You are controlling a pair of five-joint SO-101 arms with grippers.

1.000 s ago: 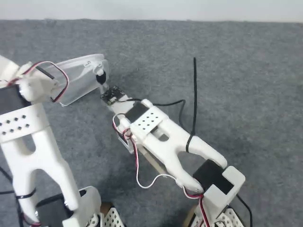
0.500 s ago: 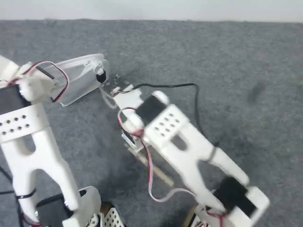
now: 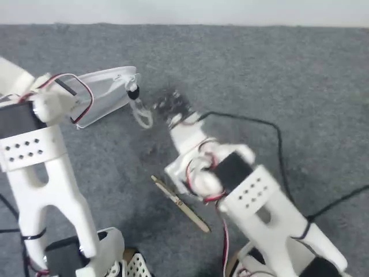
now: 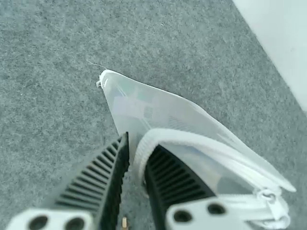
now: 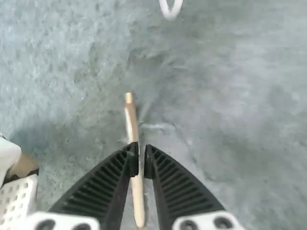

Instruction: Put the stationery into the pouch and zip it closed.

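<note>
A translucent white pouch (image 4: 168,112) is seen at the upper left of the high view, held above the grey carpet (image 3: 288,69). A white zipper (image 4: 211,146) is run along its edge, and a white loop pull (image 3: 142,117) is hung from the end nearest the frame's centre. Faint pale shapes are shown through its wall, too vague to be named. The left gripper (image 4: 136,143) is clamped on the zipper edge, its ribbed black fingers (image 4: 103,177) pressed against it from both sides. A slim beige pen (image 3: 180,203) is laid flat on the carpet at the lower centre of the high view, outside the pouch and apart from it, slanted from upper left to lower right. In the right wrist view, the right gripper (image 5: 137,149) is held over the pen with its fingers drawn almost together, only a narrow slit being left between them. The pen is seen in line with that slit, and it is not touched.
</note>
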